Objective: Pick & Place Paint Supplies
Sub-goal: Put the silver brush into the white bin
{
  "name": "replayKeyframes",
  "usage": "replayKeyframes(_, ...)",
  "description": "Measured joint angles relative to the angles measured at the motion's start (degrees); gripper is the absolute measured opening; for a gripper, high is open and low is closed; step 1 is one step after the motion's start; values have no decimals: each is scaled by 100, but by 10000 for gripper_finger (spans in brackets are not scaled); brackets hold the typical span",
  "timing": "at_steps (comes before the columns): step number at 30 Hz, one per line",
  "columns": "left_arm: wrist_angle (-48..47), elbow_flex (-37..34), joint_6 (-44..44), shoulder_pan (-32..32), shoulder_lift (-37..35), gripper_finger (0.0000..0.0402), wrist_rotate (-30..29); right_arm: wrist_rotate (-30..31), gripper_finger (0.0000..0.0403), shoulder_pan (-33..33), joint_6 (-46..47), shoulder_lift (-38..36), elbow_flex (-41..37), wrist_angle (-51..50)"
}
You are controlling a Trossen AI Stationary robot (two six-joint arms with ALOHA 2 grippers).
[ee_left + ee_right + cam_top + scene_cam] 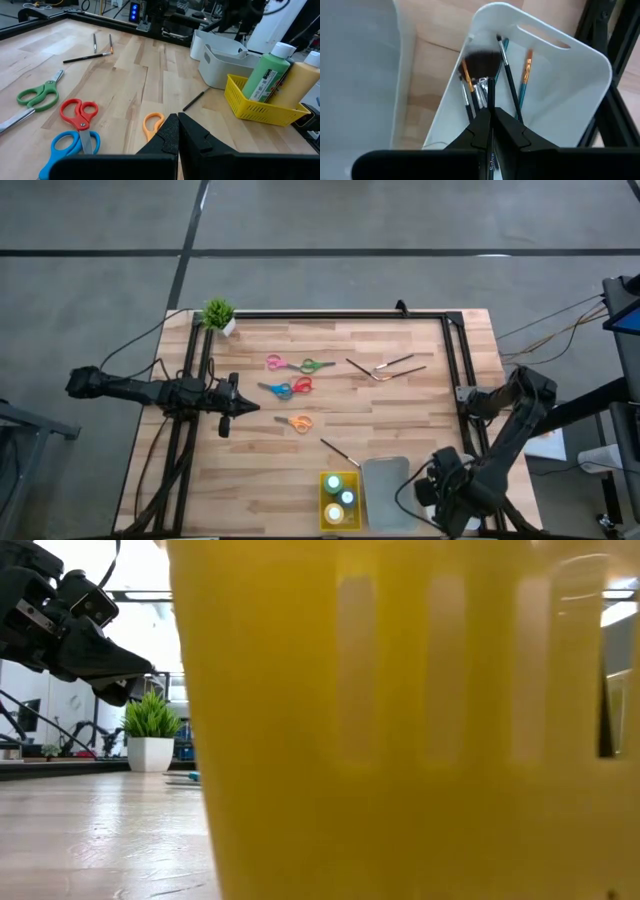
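The left gripper (244,407), jaws closed on nothing, hovers near the wooden desk's (400,420) left edge, idle, with the orange-handled scissors (296,422) just beyond. Other scissors and thin brushes (385,368) lie mid-desk. At the front edge, the yellow slotted tray (323,513) gathers paint bottles; the green bottle's (268,75) label is unreadable. The right gripper (491,122) pinches a dark brush (491,125), handle marked "Soke", over the white plastic bin (580,70) of brushes.

Five pairs of scissors (288,364) lie on the desk (400,410). Four loose brushes (385,368) lie there too: three near the far edge, one near the trays. Three paint bottles (340,498) stand in the yellow tray (323,505). One potted plant (219,315) stands at the far left corner.
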Motion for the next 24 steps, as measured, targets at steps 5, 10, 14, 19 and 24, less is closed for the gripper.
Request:
replayKeyframes(5, 0, 0, 0, 0, 0, 0, -1, -42, 11, 102, 40, 471, -1, -7)
replayKeyframes(10, 0, 0, 0, 0, 0, 0, 0, -160, 11, 107, 42, 938, -2, -32)
replayKeyframes(14, 1, 0, 0, 1, 0, 0, -2, -180, 11, 116, 25, 1193, -4, -39)
replayKeyframes(19, 2, 0, 0, 2, -2, 0, 0, -177, 11, 116, 14, 1415, -11, -68)
replayKeyframes(24, 2, 0, 0, 0, 0, 0, -1, -175, 11, 116, 15, 1565, -11, -68)
